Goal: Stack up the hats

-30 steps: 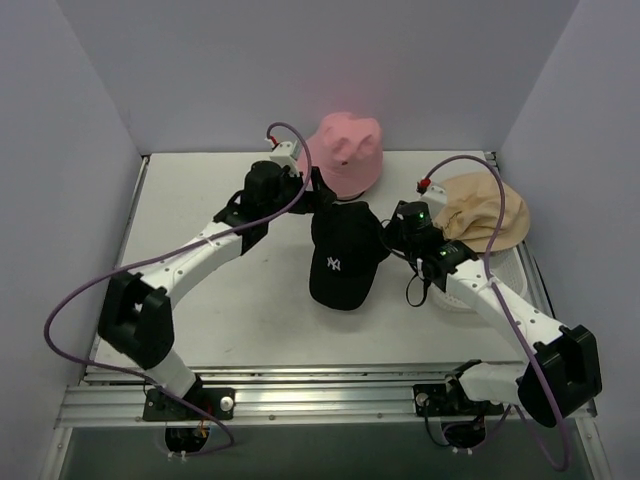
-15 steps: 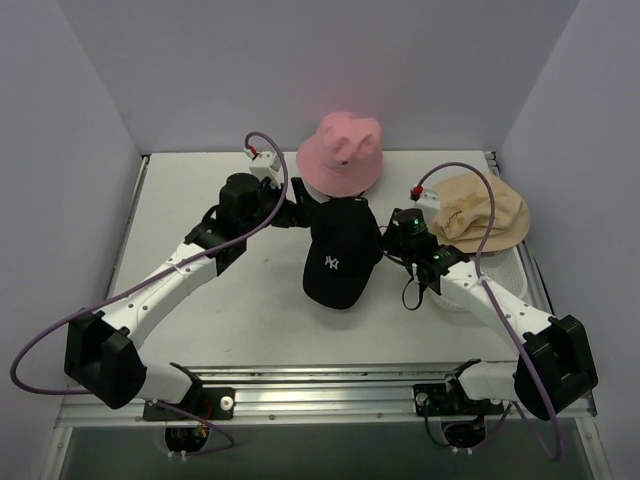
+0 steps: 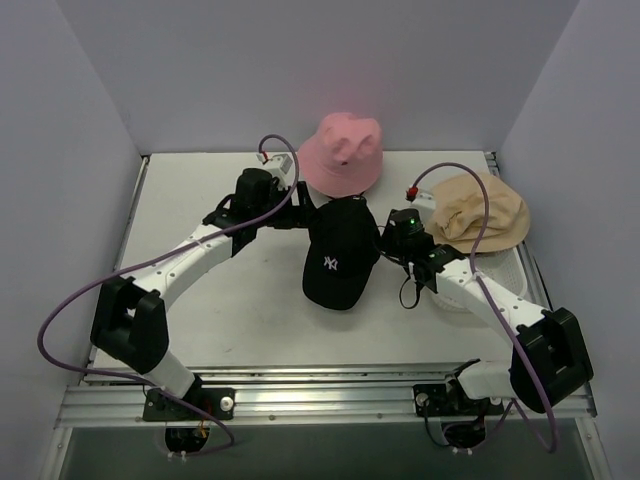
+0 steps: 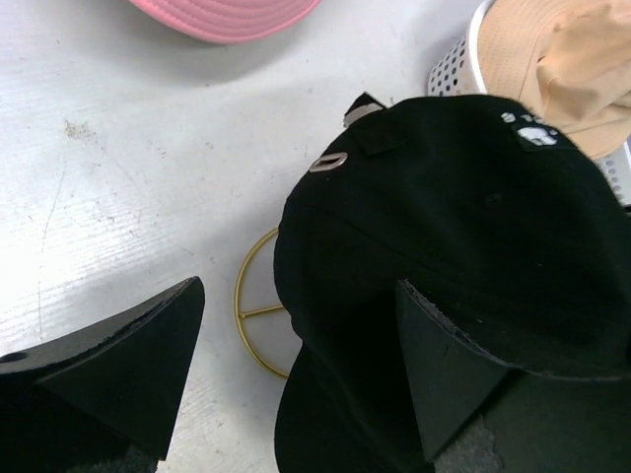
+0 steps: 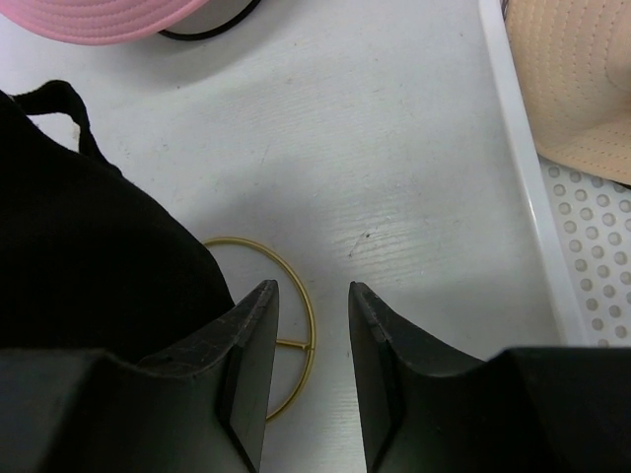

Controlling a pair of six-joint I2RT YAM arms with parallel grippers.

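A moment ago the left arm was up by the pink hat. Now it has swung down to the back of the black cap, and the cap has slid a little toward the left. The pink hat sits alone at the top middle of the table, round and tidy. The left gripper is spread wide and holds nothing. One finger is over the bare table and the other is against the cap, so I think it is about to pinch the cap's edge. The right gripper is at the cap's right side. Its fingers are a small way apart, and between them I see only the table and a gold wire ring, so it grips nothing. That ring pokes out from under the cap. No hat is on another hat yet, but the pink one is already on a stand. At the right is a white tray with holes. The tan hat lies in it, floppy, and I see nothing else in the tray.
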